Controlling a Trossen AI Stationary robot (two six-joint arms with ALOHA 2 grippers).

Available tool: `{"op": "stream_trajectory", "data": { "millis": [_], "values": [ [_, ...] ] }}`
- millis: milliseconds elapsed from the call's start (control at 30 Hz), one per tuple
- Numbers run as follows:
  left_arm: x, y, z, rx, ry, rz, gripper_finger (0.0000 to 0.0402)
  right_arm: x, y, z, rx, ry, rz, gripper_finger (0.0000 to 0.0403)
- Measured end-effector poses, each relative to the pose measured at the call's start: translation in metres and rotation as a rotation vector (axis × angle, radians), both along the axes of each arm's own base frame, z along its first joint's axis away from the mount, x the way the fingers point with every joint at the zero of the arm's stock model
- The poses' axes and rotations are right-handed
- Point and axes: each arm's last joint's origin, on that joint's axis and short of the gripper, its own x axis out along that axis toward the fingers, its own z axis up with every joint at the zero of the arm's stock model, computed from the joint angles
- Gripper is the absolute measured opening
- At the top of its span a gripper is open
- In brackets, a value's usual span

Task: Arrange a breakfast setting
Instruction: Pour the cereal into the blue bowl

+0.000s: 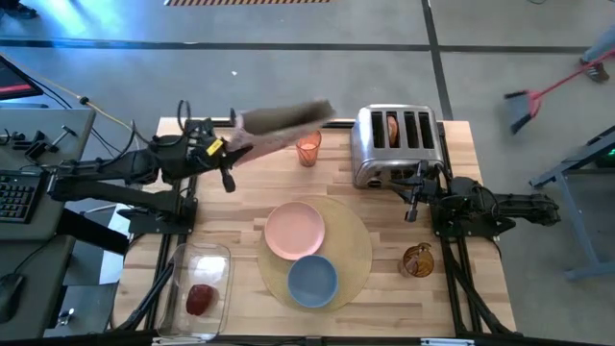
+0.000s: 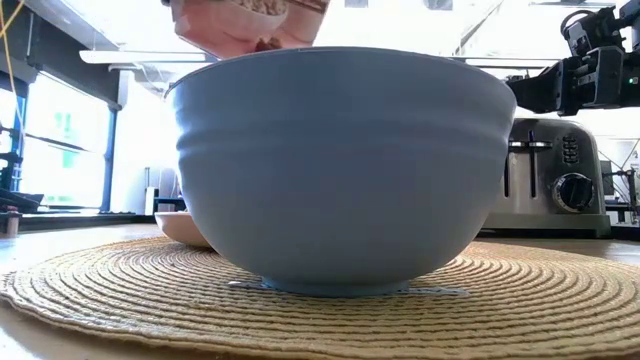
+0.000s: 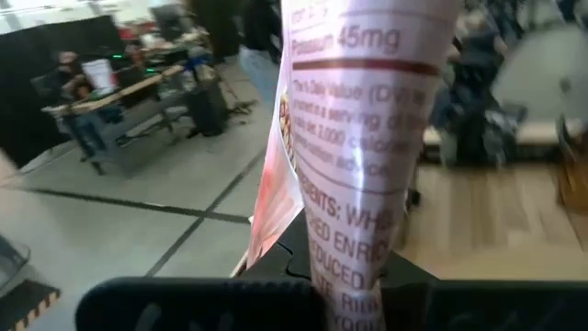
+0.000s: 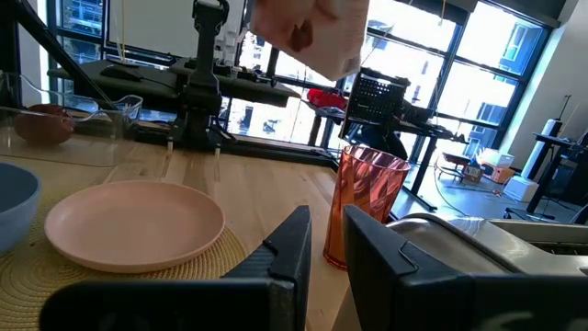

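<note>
- My left jaws pinch a glossy printed cereal bag (image 3: 354, 156).
- Woven, ribbed placemat (image 2: 560, 290), rough fibre.
- Bowl (image 2: 340, 165): smooth, matt blue.
- Plate (image 4: 136, 223): matt pink.
- Toaster (image 1: 396, 144): shiny chrome.
- Table (image 1: 480, 163): pale wood planks.
- Ribbed amber glass (image 4: 366, 207), see-through.

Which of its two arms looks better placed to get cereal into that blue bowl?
The left. Its hand already holds the cereal bag lifted above the table, behind the blue bowl. The right hand waits empty beside the toaster.

Grey floor (image 1: 288, 24), tall bright windows (image 4: 496, 55)
</note>
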Motion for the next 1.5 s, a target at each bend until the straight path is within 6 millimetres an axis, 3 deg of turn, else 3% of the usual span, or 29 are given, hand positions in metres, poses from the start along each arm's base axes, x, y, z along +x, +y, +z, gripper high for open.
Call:
{"op": "stream_trajectory", "data": {
  "millis": [633,1100,1500],
  "values": [
    [0.049,-0.041,0.025,0.336,0.256,-0.327,0.0,0.0,0.0,0.0,0.0,0.0,0.0,0.0052],
    [0.085,-0.071,0.018,0.567,0.423,-0.456,0.0,0.0,0.0,0.0,0.0,0.0,-0.001,0.0052],
    [0.089,-0.087,0.011,0.776,0.586,-0.486,0.0,0.0,0.0,0.0,0.0,0.0,-0.003,0.0052]
  ]
}}
